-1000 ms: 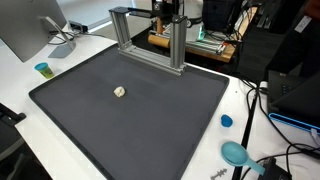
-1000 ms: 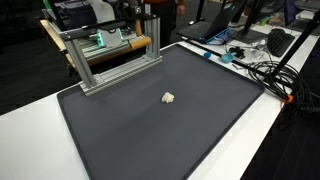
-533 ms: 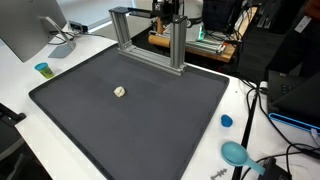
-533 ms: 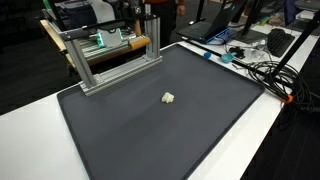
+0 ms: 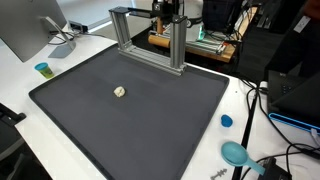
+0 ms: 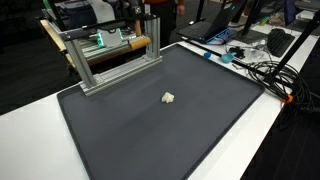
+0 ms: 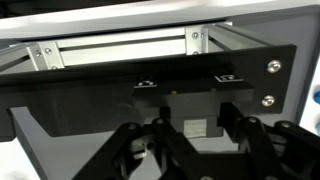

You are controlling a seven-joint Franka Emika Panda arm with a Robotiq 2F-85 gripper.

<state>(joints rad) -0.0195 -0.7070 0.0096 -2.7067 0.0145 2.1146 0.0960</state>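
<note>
Wrist view: end effector (image 7: 195, 122) half-open, gripping the silver aluminium bar frame (image 5: 178, 46) at the black mat's (image 5: 130, 115) far edge. Rigid, weighty I reckon; hold its top crossbar.

The claw (image 7: 192, 135) looks matt black and plastic-like. Between its jaws, the frame (image 7: 120, 48) is silvery brushed metal with a dull sheen. Below the claw, the mat (image 5: 130, 125) is dark, matt and finely grained. The surface (image 5: 20, 85) beneath is smooth white.
</note>
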